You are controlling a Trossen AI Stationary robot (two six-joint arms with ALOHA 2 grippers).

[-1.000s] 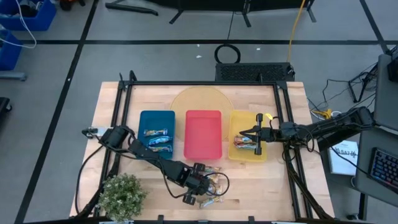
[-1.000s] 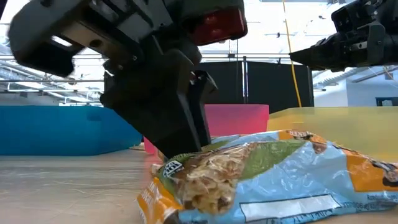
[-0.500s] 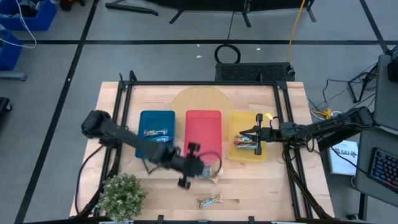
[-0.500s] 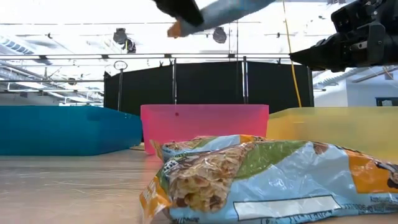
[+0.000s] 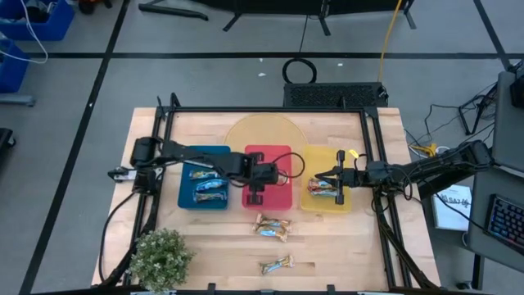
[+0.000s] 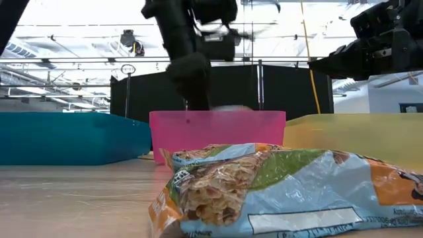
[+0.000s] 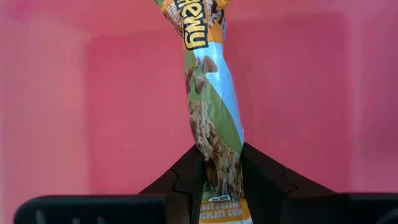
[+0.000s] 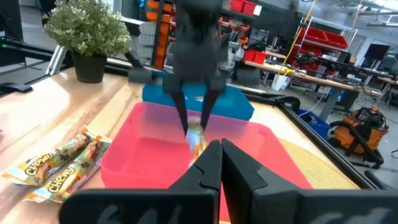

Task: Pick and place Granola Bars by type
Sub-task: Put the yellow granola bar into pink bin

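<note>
My left gripper (image 5: 260, 179) hangs over the red tray (image 5: 280, 197), shut on a granola bar (image 7: 211, 112) with an orange, green and pale blue wrapper. My right gripper (image 5: 321, 176) is shut and empty above the yellow tray (image 5: 327, 205), which holds bars (image 5: 319, 188). Three bars (image 5: 206, 182) lie in the blue tray (image 5: 188, 201). Two more bars (image 5: 272, 227) lie flat on the table near the red tray, and one (image 5: 277, 264) lies by the near edge. That last bar fills the low view (image 6: 284, 192). My left gripper pinches the bar near one end (image 7: 219, 180) between its two fingers (image 7: 186, 183). The fingers come from above, pointing down. The bar hangs upright below them (image 8: 196, 138) over the red tray; whether its lower end touches the tray floor I cannot tell.
A potted plant (image 5: 160, 256) stands at the near left corner. A round pale mat (image 5: 262, 131) lies behind the trays. A black frame rail (image 5: 262, 111) runs around the work area. Bare wood lies near the trays on the right (image 5: 344, 246).
My left gripper has taken one bar from the group near the table's near edge and lifted it clear. It has carried the bar toward the far edge to above the red tray and turned about on the way. The other bars stay on the table.
</note>
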